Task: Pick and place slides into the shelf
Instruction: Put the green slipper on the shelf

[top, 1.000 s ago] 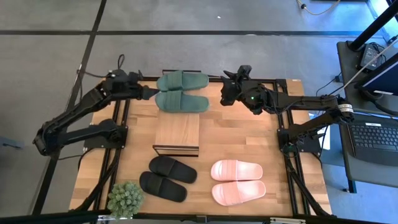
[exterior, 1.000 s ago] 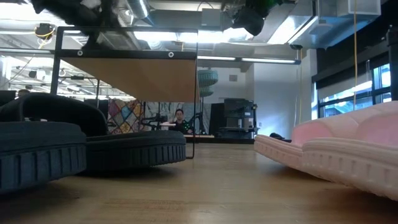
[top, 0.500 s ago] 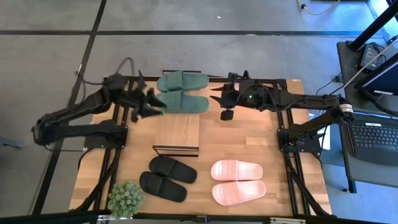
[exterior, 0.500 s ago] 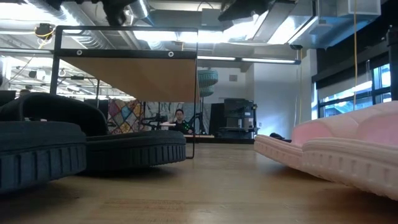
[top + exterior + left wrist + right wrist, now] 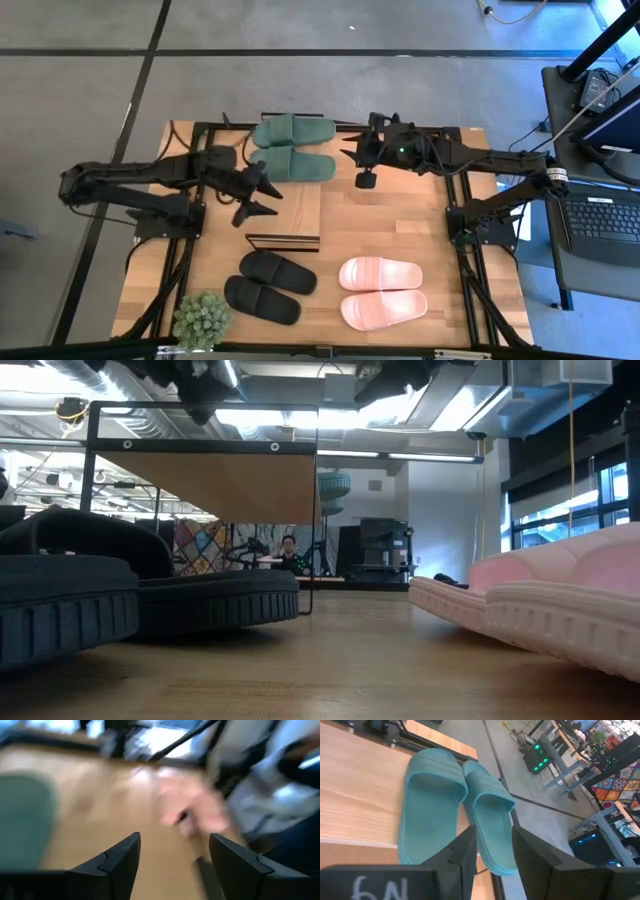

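Two dark green slides (image 5: pixel 293 148) lie side by side on their soles on top of the shelf, at its far end, also seen in the right wrist view (image 5: pixel 455 815). The black pair (image 5: pixel 270 285) and the pink pair (image 5: pixel 383 292) lie near the front edge. The shelf (image 5: pixel 285 210) stands left of centre in the table's far half, with its wooden top (image 5: pixel 220 480) in the low view. My left gripper (image 5: pixel 266 198) hovers open over the shelf's left edge, its fingers apart (image 5: pixel 175 852). My right gripper (image 5: pixel 348 153) hangs open just right of the green slides, pointing at them, with nothing between its fingers (image 5: pixel 495 847).
A small green potted plant (image 5: pixel 202 320) sits at the front left corner. Black frame rails run along both table sides (image 5: pixel 190 210). Bare wood lies between the shelf and the right rail (image 5: pixel 390 215). A desk with a laptop (image 5: pixel 600 215) stands off the table's right.
My left gripper has swung from beside the green slides' left end toward the table's near edge and right. It now hangs over the shelf's left edge and has rolled on the way, still open. My right gripper has turned at the wrist in place. No slide has moved.
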{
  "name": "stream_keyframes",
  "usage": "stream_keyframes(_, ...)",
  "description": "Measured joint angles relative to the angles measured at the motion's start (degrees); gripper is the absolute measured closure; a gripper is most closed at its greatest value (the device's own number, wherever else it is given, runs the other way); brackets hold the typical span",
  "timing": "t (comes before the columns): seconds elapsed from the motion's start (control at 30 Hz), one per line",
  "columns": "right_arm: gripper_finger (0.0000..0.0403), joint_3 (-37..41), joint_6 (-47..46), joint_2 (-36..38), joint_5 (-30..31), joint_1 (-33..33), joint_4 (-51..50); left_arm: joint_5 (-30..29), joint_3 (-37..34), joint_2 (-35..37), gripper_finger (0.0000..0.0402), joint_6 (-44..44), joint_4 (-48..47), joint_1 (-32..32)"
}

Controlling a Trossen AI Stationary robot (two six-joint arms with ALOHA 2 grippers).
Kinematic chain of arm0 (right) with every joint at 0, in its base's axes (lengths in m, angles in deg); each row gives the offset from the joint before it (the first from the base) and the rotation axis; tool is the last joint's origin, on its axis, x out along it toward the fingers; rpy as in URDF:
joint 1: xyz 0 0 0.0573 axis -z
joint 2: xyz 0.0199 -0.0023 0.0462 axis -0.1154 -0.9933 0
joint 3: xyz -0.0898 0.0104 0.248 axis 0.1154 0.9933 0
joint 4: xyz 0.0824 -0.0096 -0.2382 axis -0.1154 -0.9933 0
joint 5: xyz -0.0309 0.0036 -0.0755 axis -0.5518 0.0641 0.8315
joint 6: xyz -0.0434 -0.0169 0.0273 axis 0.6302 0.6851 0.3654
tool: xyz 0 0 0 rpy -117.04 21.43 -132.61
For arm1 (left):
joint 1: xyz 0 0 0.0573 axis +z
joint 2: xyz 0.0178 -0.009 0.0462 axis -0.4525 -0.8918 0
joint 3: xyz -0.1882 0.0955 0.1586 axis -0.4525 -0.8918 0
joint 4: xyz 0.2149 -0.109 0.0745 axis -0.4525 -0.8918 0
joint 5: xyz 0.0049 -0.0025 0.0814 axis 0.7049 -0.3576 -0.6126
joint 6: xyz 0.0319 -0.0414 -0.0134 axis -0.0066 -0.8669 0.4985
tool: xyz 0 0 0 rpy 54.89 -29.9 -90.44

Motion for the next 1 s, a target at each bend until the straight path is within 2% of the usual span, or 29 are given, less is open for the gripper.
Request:
stream_keyframes(0.07, 0.0278, 0.00, -0.14, 0.00, 0.00, 0.35, 0.02, -8.07, 2.22, -1.56, 0.0174, 1.53, -4.68, -2.58)
stream_keyframes(0.13, 0.0278, 0.00, -0.15, 0.00, 0.00, 0.74, -0.07, -13.48, 4.25, -3.62, 0.0174, 2.52, -8.31, -4.88)
stream_keyframes(0.27, 0.0278, 0.00, -1.40, 0.00, 0.00, 1.49, -0.61, -16.13, 8.47, -8.07, 0.0174, 3.38, -12.33, -7.48)
stream_keyframes(0.47, 0.0278, 0.00, -2.98, 0.00, 0.02, 2.29, -2.80, -23.10, 12.44, -15.62, 0.0174, 2.20, -19.14, -7.05)
stream_keyframes(0.63, 0.0278, 0.00, -2.99, 0.00, 0.02, 2.56, -4.98, -23.65, 14.54, -20.30, 0.0174, 2.22, -19.38, -4.73)
stream_keyframes(1.0, 0.0278, 0.00, -2.99, 0.00, 0.02, 2.56, -7.43, -23.66, 15.79, -21.49, 0.0174, 0.74, -22.22, 0.46)
